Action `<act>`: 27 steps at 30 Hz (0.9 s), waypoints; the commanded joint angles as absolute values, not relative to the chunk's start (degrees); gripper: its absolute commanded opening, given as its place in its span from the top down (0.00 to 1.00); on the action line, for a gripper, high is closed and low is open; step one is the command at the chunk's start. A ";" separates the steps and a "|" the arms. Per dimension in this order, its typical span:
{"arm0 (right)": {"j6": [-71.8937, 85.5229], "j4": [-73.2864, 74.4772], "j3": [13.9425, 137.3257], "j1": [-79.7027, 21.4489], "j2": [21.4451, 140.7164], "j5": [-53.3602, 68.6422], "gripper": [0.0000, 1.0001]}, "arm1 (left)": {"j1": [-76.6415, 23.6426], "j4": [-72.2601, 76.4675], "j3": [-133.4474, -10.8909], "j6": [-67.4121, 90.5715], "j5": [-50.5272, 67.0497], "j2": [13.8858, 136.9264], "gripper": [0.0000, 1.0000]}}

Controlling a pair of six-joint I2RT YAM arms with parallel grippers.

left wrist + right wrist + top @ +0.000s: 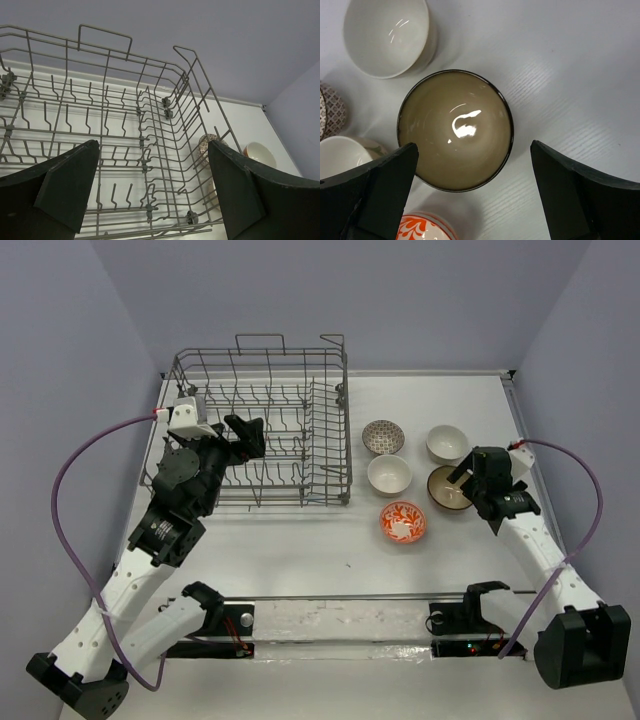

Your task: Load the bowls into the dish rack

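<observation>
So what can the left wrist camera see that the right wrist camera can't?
Only the left wrist view shows the dish rack, with no bowl visible among its tines and the open left gripper facing it. Only the right wrist view shows the brown bowl with the cream inside, directly under the open right gripper, plus the edge of the orange-red bowl. Both catch the grey-patterned bowl, a white bowl and the white table.

Robotics lab test cell: white table [300, 560], plain lavender walls [400, 300] on three sides, two robot arms [150, 540] bolted at its near edge.
</observation>
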State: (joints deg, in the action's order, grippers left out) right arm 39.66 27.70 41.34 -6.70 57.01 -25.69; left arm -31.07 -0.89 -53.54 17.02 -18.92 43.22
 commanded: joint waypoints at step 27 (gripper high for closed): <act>47.20 22.68 35.86 -5.80 66.88 -31.91 0.45 | -31.20 0.62 -56.51 16.70 -20.65 42.89 0.01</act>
